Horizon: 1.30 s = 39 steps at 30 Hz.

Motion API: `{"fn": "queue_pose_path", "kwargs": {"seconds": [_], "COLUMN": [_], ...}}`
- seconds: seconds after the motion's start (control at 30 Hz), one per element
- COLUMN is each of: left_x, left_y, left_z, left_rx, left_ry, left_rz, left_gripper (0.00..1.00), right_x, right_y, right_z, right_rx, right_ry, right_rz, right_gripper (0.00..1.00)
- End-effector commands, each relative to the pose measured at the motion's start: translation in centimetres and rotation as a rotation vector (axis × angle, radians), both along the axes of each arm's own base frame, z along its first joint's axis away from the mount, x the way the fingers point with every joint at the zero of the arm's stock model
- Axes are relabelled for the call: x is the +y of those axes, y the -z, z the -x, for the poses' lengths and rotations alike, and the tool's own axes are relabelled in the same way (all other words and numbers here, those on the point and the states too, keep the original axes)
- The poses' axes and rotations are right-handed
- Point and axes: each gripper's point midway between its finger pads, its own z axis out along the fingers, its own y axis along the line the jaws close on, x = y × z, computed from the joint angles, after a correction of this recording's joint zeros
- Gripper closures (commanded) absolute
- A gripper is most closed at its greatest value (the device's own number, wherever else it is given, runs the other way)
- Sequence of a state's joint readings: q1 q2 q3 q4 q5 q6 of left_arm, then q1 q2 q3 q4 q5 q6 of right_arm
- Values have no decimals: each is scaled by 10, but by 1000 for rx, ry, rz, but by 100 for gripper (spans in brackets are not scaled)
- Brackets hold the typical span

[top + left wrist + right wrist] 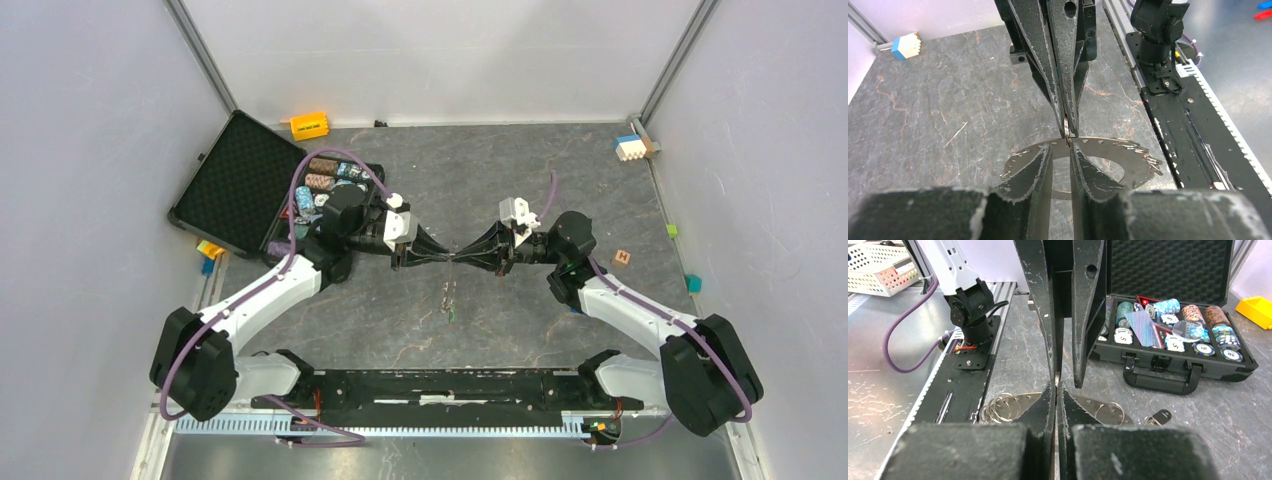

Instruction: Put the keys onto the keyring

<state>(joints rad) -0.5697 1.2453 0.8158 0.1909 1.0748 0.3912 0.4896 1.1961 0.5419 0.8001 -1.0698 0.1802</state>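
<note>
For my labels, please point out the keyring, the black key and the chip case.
keyring (1133,157), left wrist view, flat right part.
black key (1161,416), right wrist view, plastic head.
chip case (1158,385), right wrist view, front handle.

Both arms, left arm (270,295) and right arm (625,305), wear white shells between bulky black joint housings, each trailed by a purple cable (300,180). The left hand (440,258) and right hand (468,256) are black, with long tapering fingers (1033,172), grainy, their edges scuffed pale. A black bolted base plate (450,385) joins them.
</note>
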Motion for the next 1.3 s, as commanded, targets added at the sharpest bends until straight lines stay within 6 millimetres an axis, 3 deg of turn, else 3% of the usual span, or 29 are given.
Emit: {"fn": "queue_pose_path", "kwargs": {"seconds": [0.0,0.33,0.47,0.6,0.7,1.03,1.27], "left_x": [-4,-7,-8,-8,-7,10,11], "left_y": [-7,-6,-6,-6,-7,8,13], "left_z": [7,9,10,11,11,-3,-11], "left_rx": [15,38,42,48,56,-30,-57], "left_ry": [47,60,65,66,57,-71,-154], "left_rz": [33,41,40,39,39,-156,-295], "left_gripper": [75,77,84,98,98,98,98], "right_x": [1,2,2,1,1,-9,-6], "right_y": [-20,-15,-13,-9,-5,12,14], "right_z": [4,-1,-3,-6,-9,-36,-27], "right_rx": [-68,-62,-64,-67,-71,-199,-209], "right_ry": [-23,-6,1,16,29,147,115], "right_rz": [-58,-41,-30,-14,5,220,237], "right_gripper": [100,100,100,100,100,63,59]}}
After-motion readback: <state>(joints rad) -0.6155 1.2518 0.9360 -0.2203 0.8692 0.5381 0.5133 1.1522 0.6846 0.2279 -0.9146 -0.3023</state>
